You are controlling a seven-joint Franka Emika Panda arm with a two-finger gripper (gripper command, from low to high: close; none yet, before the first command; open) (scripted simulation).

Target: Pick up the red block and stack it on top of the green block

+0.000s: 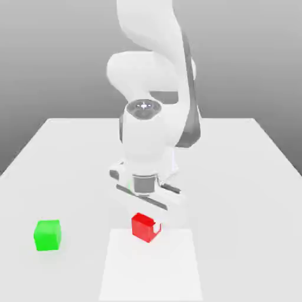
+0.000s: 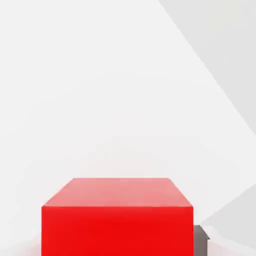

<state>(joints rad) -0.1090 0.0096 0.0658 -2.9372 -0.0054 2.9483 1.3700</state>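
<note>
The red block (image 1: 140,225) rests on the white table near its front, about at the exterior view's centre. My gripper (image 1: 146,227) has come straight down over it, and a white fingertip (image 1: 157,226) presses the block's side, so the fingers are shut on it. In the hand view the red block (image 2: 117,220) looms close, with a dark finger tip (image 2: 201,233) against its side. The green block (image 1: 47,235) stands alone on the table, well off to the exterior view's left of the red one and apart from the gripper.
The white table (image 1: 248,177) reaches back to a grey wall, and its edges slant in at both sides. A paler rectangular patch (image 1: 150,271) lies on the table in front of the red block. The arm's bulk (image 1: 147,135) rises behind the gripper.
</note>
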